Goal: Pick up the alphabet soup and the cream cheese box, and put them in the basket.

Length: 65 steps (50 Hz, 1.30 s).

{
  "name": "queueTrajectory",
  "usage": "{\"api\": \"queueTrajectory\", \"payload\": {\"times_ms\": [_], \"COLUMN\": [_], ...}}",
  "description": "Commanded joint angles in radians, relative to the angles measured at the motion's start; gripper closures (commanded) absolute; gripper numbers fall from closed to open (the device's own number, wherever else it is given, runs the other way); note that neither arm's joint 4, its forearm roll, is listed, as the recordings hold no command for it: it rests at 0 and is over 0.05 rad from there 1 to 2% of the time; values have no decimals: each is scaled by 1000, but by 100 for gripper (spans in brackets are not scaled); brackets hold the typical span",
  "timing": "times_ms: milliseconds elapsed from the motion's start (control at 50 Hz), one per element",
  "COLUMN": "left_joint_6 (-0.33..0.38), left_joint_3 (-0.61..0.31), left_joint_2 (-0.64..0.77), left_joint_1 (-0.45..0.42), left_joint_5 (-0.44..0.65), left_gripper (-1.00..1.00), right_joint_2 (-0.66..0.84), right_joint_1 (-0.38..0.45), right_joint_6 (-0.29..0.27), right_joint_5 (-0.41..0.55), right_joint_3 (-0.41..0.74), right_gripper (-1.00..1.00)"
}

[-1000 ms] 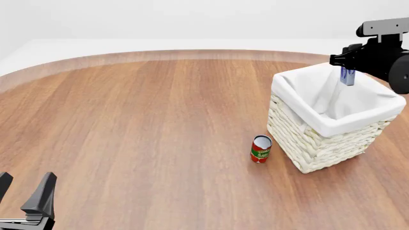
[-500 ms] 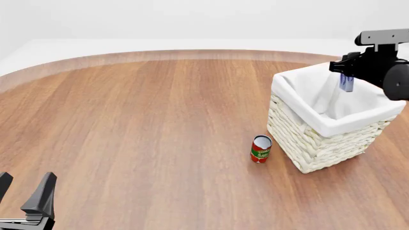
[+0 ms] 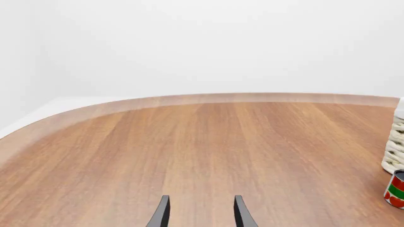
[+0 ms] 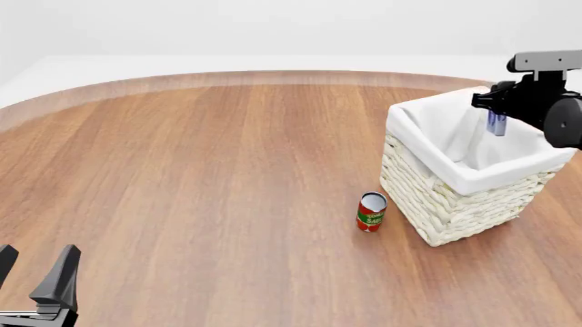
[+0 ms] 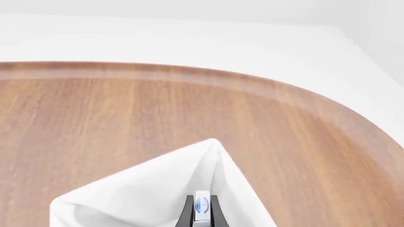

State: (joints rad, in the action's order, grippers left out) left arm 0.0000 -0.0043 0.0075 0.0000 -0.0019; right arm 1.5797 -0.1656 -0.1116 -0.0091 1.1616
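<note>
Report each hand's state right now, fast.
Left hand: open, holding nothing, low over the table.
Right hand: closed on the cream cheese box, above the basket.

You are looking across a broad table of reddish-brown wood grain (image 4: 200, 184), its curved far edge (image 4: 227, 80) showing a paler band. Beyond it, a plain white floor or ledge (image 4: 272, 63) is meeting a blank, featureless white wall (image 3: 202, 42). Soft, even light is casting only faint shadows.
</note>
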Motion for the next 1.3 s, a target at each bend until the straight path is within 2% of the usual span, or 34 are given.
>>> {"api": "queueTrajectory", "payload": {"times_ms": [20, 1300], "left_joint_6": [0, 0], "left_joint_3": [0, 0], "left_joint_2": [0, 0], "left_joint_1": [0, 0], "left_joint_5": [0, 0], "left_gripper": [-100, -100], "right_joint_2": [13, 111], "right_joint_1": [-7, -8], "right_joint_6": [5, 3], "right_joint_5": [-13, -56], "right_joint_3": [5, 36], "right_gripper": [100, 100]}}
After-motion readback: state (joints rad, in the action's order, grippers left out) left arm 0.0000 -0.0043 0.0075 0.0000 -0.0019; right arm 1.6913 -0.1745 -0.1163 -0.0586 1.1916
